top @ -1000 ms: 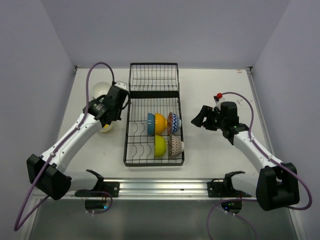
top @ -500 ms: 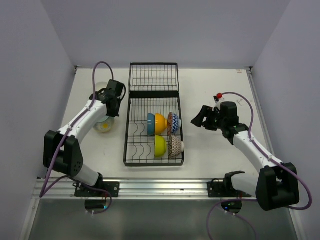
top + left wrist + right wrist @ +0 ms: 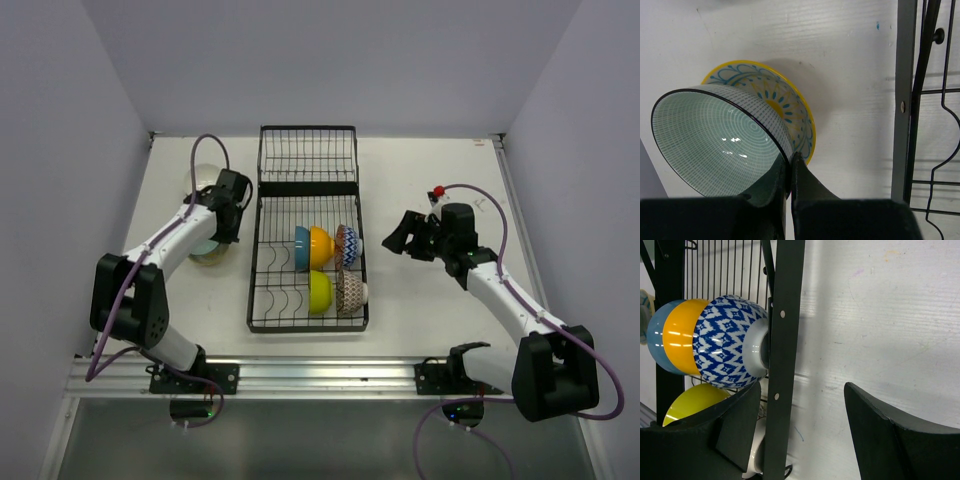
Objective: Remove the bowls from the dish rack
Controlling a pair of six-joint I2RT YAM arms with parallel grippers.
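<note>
Left gripper [image 3: 790, 161] pinched tight on mint bowl's [image 3: 715, 135] rim, bowl tilted over yellow-rimmed bowl [image 3: 787, 107], left of dish rack [image 3: 308, 187]. Right gripper [image 3: 802, 400] wide apart, empty, over table [image 3: 880, 315] near rack's right edge, beside blue-patterned bowl [image 3: 725, 340].

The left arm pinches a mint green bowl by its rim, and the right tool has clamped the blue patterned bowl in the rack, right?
No. The right wrist view shows the right tool open, holding nothing; the blue patterned bowl sits untouched in the dish rack. The left tool does pinch the mint green bowl by its rim.
</note>
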